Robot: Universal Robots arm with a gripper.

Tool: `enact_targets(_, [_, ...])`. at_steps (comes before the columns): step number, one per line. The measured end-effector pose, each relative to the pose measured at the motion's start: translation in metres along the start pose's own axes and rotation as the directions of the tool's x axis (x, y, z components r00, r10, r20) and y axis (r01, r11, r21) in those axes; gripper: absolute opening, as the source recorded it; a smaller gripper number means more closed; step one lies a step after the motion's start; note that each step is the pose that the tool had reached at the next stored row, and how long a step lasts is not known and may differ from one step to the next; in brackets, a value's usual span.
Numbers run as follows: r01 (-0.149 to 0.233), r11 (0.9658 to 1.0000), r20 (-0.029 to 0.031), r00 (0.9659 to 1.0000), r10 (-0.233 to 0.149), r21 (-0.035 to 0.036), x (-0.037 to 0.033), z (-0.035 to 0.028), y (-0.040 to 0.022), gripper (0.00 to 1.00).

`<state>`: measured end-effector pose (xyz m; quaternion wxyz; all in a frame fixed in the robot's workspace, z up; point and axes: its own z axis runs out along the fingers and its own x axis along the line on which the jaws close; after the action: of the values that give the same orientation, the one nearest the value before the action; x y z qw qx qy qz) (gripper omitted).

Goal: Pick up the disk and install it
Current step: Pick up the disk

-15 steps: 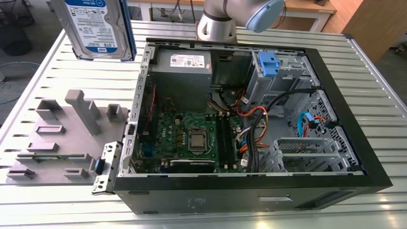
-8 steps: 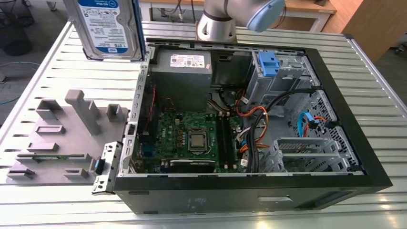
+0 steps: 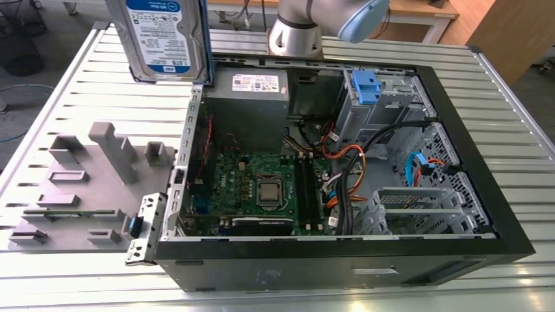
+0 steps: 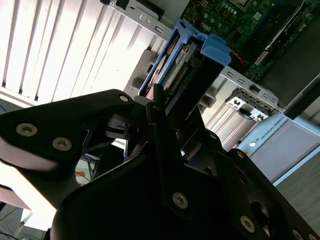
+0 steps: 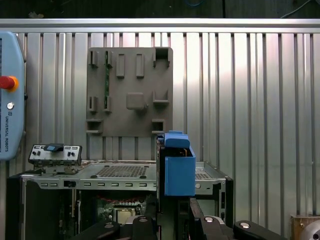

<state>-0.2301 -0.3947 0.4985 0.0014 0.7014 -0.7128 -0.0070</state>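
In the exterior view, the disk [image 3: 165, 39] hangs upright in the air above the far corner of the open computer case [image 3: 347, 260] on that view's left. Its white-and-blue label faces the camera and a blue side rail runs down the edge nearer the case. It touches neither the case nor the slatted metal counter [image 3: 511, 117]. That view also shows the inside of the case: the green motherboard [image 3: 260, 188] on its floor, a grey box with a white sticker [image 3: 251, 84] at the far wall, and a blue tab [image 3: 366, 88] on a metal cage towards that view's right. The arm [image 3: 299, 29] rises behind the case, and a grey fixture plate [image 3: 87, 188] lies on the counter beside the case, on that view's left. The second wrist view shows the grip itself. The black claw [image 4: 165, 107] is clamped on the disk [image 4: 177, 65], which juts out from between its fingers edge-on, with the blue rail at the far end and the circuit-board side partly showing. The motherboard [image 4: 240, 20] lies beyond it. In the first wrist view the disk [image 5: 178, 172] appears end-on as a blue block standing above the claw [image 5: 172, 220], with the rim of the case [image 5: 125, 175] below, the fixture plate [image 5: 130, 92] further off on the counter [image 5: 250, 100], and a grey pendant with a red button [image 5: 10, 95] at one side.
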Motion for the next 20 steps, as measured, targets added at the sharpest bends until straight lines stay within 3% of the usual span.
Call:
enact_targets(9, [0.000, 1.0000, 0.0000, 1.0000, 0.000, 0.0000, -0.0004, -0.0002, -0.0218, 0.35])
enact_targets(20, [0.000, 1.0000, -0.0001, 1.0000, 0.000, -0.0001, -0.0007, -0.0003, -0.0437, 0.35])
